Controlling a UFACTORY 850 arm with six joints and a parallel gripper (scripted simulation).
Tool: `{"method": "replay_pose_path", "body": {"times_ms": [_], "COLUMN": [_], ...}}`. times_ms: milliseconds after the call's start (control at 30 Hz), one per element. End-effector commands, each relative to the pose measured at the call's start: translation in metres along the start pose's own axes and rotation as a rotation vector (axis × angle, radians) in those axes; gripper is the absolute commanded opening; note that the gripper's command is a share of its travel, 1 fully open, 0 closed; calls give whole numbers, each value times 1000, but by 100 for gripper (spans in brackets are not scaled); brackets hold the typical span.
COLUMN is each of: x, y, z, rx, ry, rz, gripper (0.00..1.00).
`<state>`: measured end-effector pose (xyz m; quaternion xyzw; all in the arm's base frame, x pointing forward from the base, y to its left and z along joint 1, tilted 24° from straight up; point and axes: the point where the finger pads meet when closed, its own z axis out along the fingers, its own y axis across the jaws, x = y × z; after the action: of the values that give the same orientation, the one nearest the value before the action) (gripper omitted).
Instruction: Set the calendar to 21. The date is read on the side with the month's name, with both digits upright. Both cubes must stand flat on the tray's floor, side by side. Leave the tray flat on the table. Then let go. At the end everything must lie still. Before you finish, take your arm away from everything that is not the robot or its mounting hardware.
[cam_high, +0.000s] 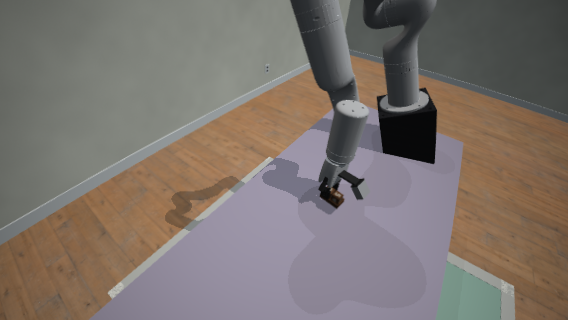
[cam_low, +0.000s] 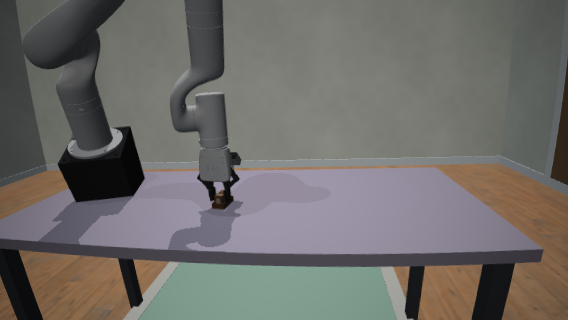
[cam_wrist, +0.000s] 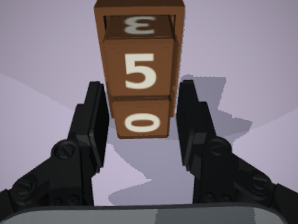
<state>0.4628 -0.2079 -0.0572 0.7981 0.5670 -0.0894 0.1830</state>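
Here I am, my fingers (cam_high: 324, 186) (cam_low: 227, 193) partly open, daylight on either side of the block between them, and nothing in their hold! Right there between my tips sits the block with the 0 (cam_wrist: 142, 129), its digit lying sideways to my wrist view. Just beyond it, the 5 (cam_wrist: 119, 67) reads upright from here, and past that, a 3 (cam_wrist: 139, 26) peeks out, foreshortened under the brown frame of the tray (cam_high: 328, 201) (cam_low: 219, 206) (cam_wrist: 139, 9). Which faces share a cube, I can't tell. The whole calendar is down at my fingertips, over the lilac surface (cam_high: 250, 240) (cam_low: 350, 215) (cam_wrist: 30, 120); whether both cubes stand flat, I can't say. Farther out, my black mounting block (cam_high: 425, 150) (cam_low: 135, 170) stands on that same surface, and beyond the table runs the wooden floor (cam_high: 90, 210) (cam_low: 525, 200), right up to the grey wall (cam_high: 125, 60) (cam_low: 375, 75).
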Motion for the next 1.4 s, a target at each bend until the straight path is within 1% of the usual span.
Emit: {"method": "replay_pose_path", "body": {"times_ms": [0,133,267,367,567,633,833,967,1100,1133,1367], "x": [0,0,0,0,0,0,0,0,0,0,0], "y": [1,1,1,1,1,1,1,1,1,1,1], "z": [0,-1,-10,-23,-56,-56,-81,-89,-90,-90,-90], "rx": [-1,-1,-1,-1,-1,-1,-1,-1,-1,-1,-1], "ry": [0,0,0,0,0,0,0,0,0,0,0], "rz": [0,0,0,0,0,0,0,0,0,0,0], "gripper": [47,47,47,47,47,47,47,47,47,100,100]}}
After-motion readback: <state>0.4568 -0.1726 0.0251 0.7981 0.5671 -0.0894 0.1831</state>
